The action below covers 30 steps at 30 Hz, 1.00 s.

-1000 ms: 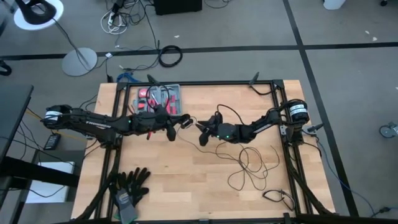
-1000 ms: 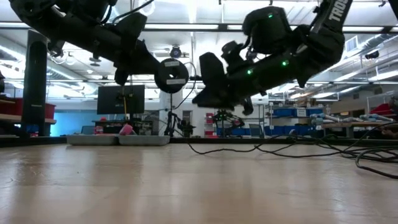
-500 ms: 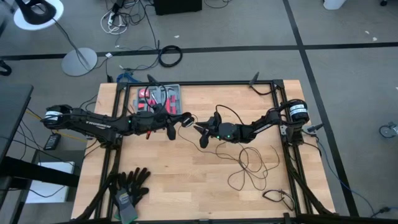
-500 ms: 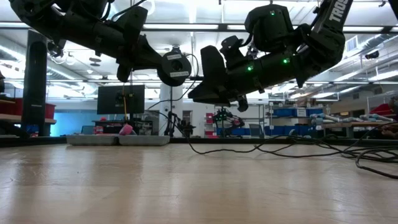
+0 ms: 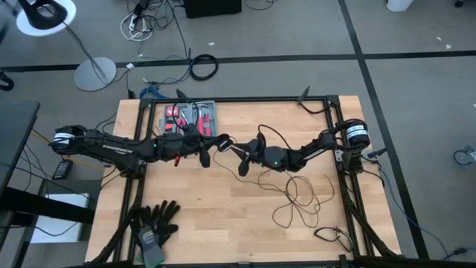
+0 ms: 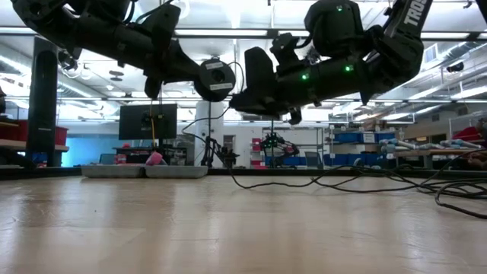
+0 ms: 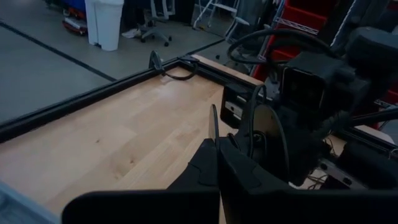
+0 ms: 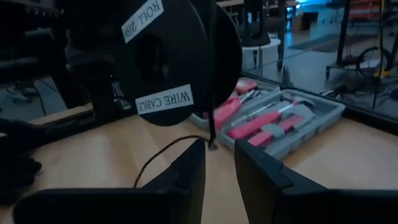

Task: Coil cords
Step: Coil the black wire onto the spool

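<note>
A small round black spool (image 6: 214, 78), labelled "WIRE CABLE" (image 8: 165, 99), is held above the table's middle by my left gripper (image 5: 212, 145), which is shut on it. My right gripper (image 5: 240, 156) hovers just right of the spool, facing it, with its fingers a little apart. A strand of the thin black wire (image 8: 211, 93) hangs in front of the gap between them. Whether it touches a finger does not show. The rest of the wire lies in loose loops (image 5: 297, 197) on the table's right half. My left gripper pinches the spool's thin rim (image 7: 214, 127) between its two shut fingers (image 7: 202, 171). The fingers come roughly level from the table's left side. The spool stands on edge, clear of the table, its flat labelled face toward my right gripper.
A grey tray of red and pink tools (image 5: 190, 117) stands at the far left of the table. Black gloves (image 5: 155, 222) lie at the near left corner. A small separate cord (image 5: 333, 237) lies at the near right corner. Bare wood lies under both grippers.
My left gripper has barely moved, and the spool has turned slightly. My right gripper has risen and tipped closer to level, drawing nearer the spool.
</note>
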{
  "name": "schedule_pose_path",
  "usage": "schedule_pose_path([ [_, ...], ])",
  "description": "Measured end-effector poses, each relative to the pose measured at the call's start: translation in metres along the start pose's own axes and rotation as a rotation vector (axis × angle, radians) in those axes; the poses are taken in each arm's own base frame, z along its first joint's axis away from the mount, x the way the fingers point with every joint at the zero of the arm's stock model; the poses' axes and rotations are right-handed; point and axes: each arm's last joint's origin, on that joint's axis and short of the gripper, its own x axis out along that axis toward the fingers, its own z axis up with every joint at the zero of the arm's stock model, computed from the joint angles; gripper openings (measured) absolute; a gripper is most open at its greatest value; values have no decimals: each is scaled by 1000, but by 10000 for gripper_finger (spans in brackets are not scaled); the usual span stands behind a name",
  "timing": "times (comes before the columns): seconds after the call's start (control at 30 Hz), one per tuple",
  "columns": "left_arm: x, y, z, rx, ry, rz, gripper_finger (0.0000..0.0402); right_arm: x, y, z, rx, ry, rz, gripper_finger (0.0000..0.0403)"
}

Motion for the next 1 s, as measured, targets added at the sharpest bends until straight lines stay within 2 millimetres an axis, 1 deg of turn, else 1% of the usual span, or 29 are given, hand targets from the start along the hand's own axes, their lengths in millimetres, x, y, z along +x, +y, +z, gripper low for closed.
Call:
schedule_pose_path([
  [0.13, 0, 0, 0, 3, 0, -1, 0, 0, 1, 2, 4, -22, 5, 82],
  [0.2, 0, 0, 0, 4, 0, -3, 0, 0, 0, 2, 10, -21, 4, 73],
  [0.27, 0, 0, 0, 4, 1, -3, 0, 0, 1, 2, 12, -23, 5, 55],
  [0.33, 0, 0, 0, 3, -1, -4, 0, 0, 1, 2, 12, -23, 5, 23],
  [0.4, 0, -1, 1, 0, -11, -7, 0, 0, 1, 2, 16, -21, 1, 8],
  [0.57, 0, -3, 6, -17, -51, -38, 0, 10, 1, 1, 70, 82, -55, 4],
  [0.67, 0, -3, 8, -25, -73, -44, 0, 19, 4, 2, 89, 178, -34, 2],
  [0.77, 0, -2, 8, -27, -91, 8, 0, 25, 14, 9, 60, 224, 19, 2],
  [0.87, 0, 0, 8, -28, -105, 55, 0, 28, 26, 18, 19, 228, 75, 1],
  [1.0, 0, 2, 5, -16, -82, 105, 0, 35, 36, 29, -15, 290, 129, 1],
])
